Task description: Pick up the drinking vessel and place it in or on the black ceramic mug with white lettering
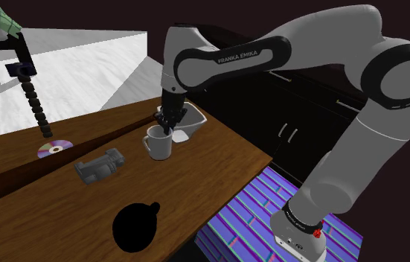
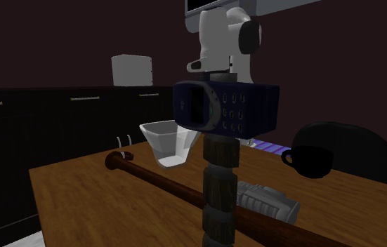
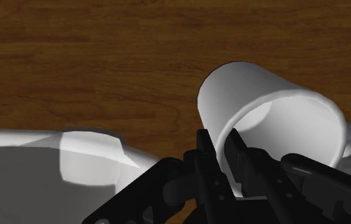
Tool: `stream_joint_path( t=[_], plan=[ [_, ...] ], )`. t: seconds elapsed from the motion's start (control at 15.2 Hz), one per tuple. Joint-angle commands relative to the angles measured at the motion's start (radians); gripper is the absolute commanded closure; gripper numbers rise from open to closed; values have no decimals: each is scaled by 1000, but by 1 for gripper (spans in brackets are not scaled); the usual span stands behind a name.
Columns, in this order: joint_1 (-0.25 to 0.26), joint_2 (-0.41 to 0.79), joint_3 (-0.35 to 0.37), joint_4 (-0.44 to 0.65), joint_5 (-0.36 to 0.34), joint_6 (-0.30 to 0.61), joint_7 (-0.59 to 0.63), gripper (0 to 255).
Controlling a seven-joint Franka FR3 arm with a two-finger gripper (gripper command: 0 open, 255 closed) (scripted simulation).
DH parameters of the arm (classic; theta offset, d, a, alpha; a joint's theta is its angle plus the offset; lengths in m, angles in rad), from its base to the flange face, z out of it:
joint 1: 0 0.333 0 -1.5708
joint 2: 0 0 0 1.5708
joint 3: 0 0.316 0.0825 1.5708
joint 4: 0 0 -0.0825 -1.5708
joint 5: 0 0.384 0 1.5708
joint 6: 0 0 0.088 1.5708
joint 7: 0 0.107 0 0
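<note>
Black gripper (image 3: pixel 218 151): fingers clamped on the wall of the white mug (image 3: pixel 272 121), one inside the rim, one outside; mug just beside the white bowl (image 3: pixel 53 165), wooden table (image 3: pixel 104 63) beneath. Black mug (image 1: pixel 136 227): upright near the table's edge, well apart from the white mug.

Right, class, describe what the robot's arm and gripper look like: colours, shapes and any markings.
The arm is built of thick, rounded white segments joined by dark bands at the joints. One dark band carries the white lettering FRANKA EMIKA. A small red spot sits near its foot. The gripper is all black and angular, with two slim fingers.
</note>
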Motion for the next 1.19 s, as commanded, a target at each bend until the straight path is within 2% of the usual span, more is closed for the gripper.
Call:
stream_joint_path(
  t=[0.0, 0.86, 1.12],
  plan=[
    [0, -4, 0, 20, 1, -25, 0, 255],
    [-4, -39, -3, 158, 10, -195, 2, 255],
    [25, -86, 26, 121, 28, -197, 55, 255]
  ],
)
